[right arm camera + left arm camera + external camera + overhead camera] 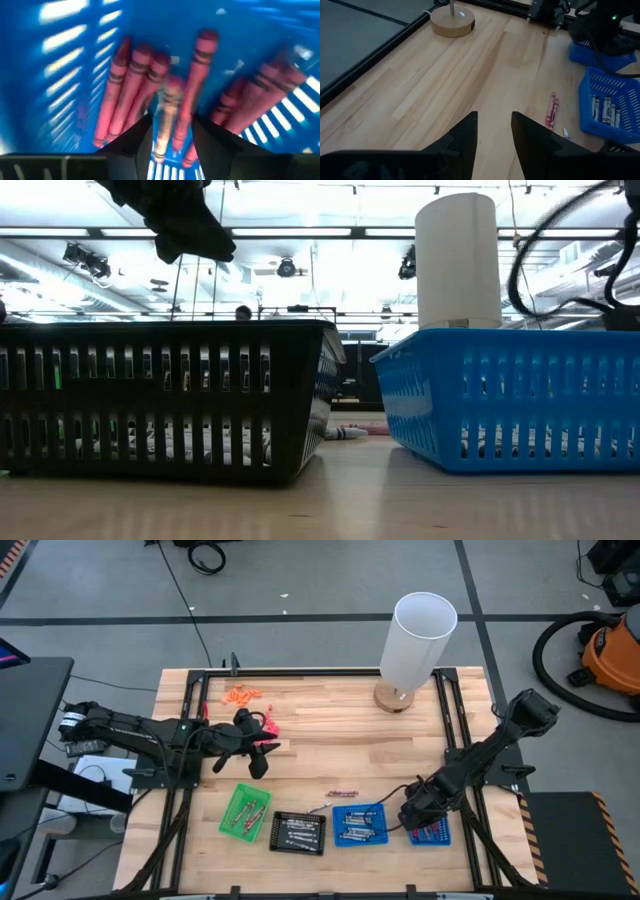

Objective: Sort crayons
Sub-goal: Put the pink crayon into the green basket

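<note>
The wooden surface (330,740) carries four small trays along its front edge. The right gripper (172,132), parted, points into the rightmost blue tray (432,833) over maroon crayons (130,85). The left gripper (494,135), parted and empty, hovers over the left part of the surface near some pink bits.

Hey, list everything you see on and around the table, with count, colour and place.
Lamp: one, white shade on a round wooden base, far edge of the table.
Green tray: one, near edge, left of the others.
Black tray: one, near edge, holding pale crayons.
Blue trays: two, near edge; the middle one holds pale crayons, the right one holds red crayons.
Loose red crayons: two, side by side on the bare wood beyond the trays.
Orange bits: a small heap, far left of the table.
Vacuum: one, orange and black, on the floor at right.
Left tool: open, empty, above the table.
Right tool: down inside the right blue tray, over the red crayons.
</note>
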You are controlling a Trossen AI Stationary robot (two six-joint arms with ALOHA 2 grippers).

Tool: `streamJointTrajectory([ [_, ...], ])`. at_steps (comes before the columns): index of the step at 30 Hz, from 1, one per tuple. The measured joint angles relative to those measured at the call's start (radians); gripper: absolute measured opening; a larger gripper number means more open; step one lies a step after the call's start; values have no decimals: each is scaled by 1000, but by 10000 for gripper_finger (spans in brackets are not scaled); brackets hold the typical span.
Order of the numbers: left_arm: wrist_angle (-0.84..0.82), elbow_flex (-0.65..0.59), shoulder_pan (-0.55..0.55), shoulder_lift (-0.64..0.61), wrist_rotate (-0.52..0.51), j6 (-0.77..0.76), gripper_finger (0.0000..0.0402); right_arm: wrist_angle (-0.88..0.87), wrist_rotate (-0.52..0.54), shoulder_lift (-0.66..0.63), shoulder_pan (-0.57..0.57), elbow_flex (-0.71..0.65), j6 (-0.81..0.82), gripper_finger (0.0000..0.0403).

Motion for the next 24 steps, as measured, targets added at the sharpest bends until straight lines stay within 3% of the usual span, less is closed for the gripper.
streamJointTrajectory([
  [7,0,0,0,0,3,2,130,47,-52,37,1,3,-22,146],
  [24,0,0,0,0,10,3,130,-54,-77,-20,3,34,-9,146],
])
